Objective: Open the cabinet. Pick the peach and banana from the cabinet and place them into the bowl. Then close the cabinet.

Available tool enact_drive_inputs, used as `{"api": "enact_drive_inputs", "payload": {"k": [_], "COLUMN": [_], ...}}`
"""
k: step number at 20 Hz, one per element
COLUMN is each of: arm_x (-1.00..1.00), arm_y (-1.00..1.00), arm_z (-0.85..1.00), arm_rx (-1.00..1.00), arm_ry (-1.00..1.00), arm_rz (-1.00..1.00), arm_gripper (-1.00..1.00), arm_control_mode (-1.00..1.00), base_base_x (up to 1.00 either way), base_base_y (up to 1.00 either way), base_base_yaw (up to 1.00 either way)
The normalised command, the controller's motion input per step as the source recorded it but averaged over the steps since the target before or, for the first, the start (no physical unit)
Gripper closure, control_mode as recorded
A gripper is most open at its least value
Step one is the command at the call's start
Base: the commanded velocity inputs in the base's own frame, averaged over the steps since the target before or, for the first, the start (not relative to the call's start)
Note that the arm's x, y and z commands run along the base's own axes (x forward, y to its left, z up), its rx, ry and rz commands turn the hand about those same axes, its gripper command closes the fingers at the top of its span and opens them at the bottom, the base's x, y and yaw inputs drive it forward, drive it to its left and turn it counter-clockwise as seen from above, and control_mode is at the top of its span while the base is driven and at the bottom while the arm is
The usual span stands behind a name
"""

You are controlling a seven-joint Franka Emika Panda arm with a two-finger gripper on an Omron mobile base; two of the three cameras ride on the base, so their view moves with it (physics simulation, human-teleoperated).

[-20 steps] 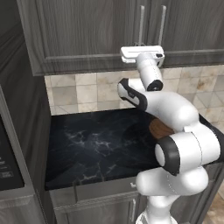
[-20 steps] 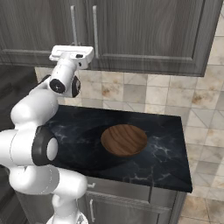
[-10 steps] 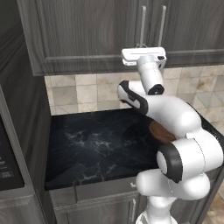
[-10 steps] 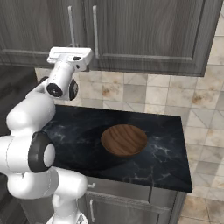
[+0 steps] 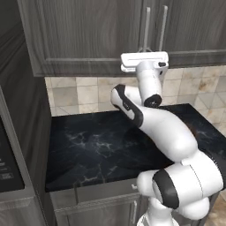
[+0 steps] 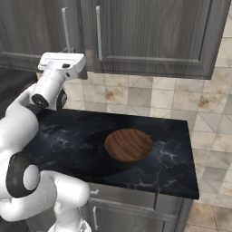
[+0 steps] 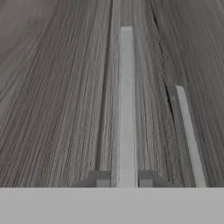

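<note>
- We have the hand (image 7: 124,178) pinched narrow around the lower end of a silver bar handle (image 7: 126,100), since pulling it should swing the door.
- The cabinet (image 5: 88,35) is only slightly open, so we cannot see the peach or banana.
- The bowl (image 6: 128,145) waits empty on the dark marbled worktop (image 6: 72,136), below the tiled backsplash (image 6: 149,97).

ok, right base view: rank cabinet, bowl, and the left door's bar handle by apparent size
1. cabinet, largest by far.
2. bowl.
3. bar handle, smallest: long but very thin, its lower end hidden behind the hand.
</note>
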Motion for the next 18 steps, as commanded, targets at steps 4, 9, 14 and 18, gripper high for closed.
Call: {"api": "enact_drive_inputs", "payload": {"k": [4,9,14,18], "arm_x": [-0.93,-0.99,-1.00,-1.00], "arm_y": [0.68,0.73,0.88,1.00], "arm_z": [0.44,0.52,0.49,0.57], "arm_rx": [0.00,0.00,0.00,0.00], "arm_ry": [0.00,0.00,0.00,0.00], "arm_rz": [-0.12,-0.12,-0.13,-0.14], "arm_gripper": [1.00,1.00,1.00,1.00], "arm_control_mode": [-1.00,-1.00,-1.00,-1.00], "base_base_x": [0.00,0.00,0.00,0.00], "base_base_y": [0.00,0.00,0.00,0.00], "base_base_yaw": [0.00,0.00,0.00,0.00]}}
